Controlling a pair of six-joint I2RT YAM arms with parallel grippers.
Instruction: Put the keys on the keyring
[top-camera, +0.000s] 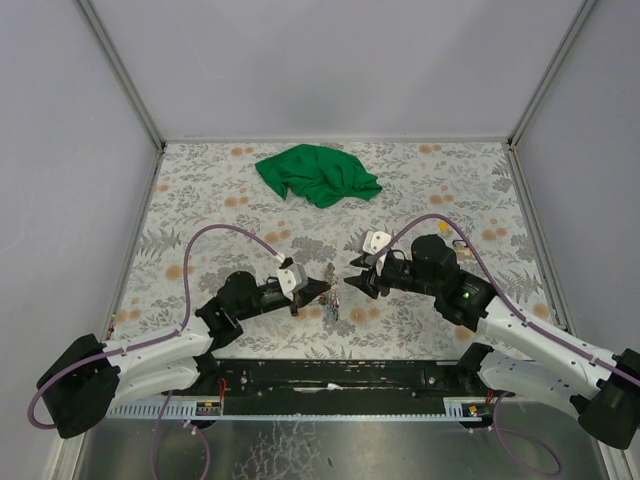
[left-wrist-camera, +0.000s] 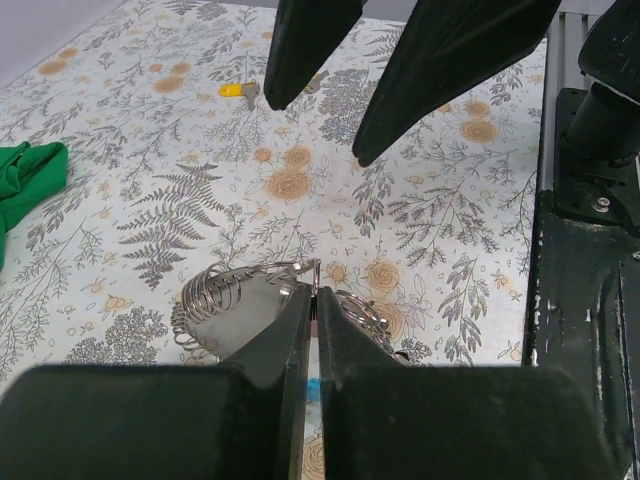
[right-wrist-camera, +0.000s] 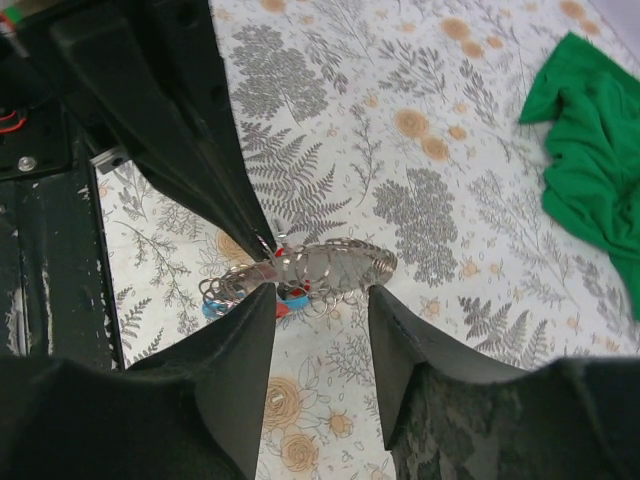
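Note:
The keyring (right-wrist-camera: 335, 262), a grey wire loop with small rings, hangs well above the floral table between both grippers. My left gripper (left-wrist-camera: 316, 296) is shut, pinching a thin metal end of the keyring (left-wrist-camera: 215, 300). Red tags (right-wrist-camera: 282, 310) and light blue tags (right-wrist-camera: 296, 301) of the keys show under the loop, beside smaller rings. My right gripper (right-wrist-camera: 322, 305) is open, with its fingertips short of the loop. In the top view the left gripper (top-camera: 325, 288) and the right gripper (top-camera: 354, 280) face each other over the keyring (top-camera: 336, 302).
A crumpled green cloth (top-camera: 318, 175) lies at the back middle of the table. A tiny yellow-and-dark item (left-wrist-camera: 238, 90) lies on the table beyond the right gripper's fingers (left-wrist-camera: 440, 60). The black base rail (top-camera: 330, 375) runs along the near edge.

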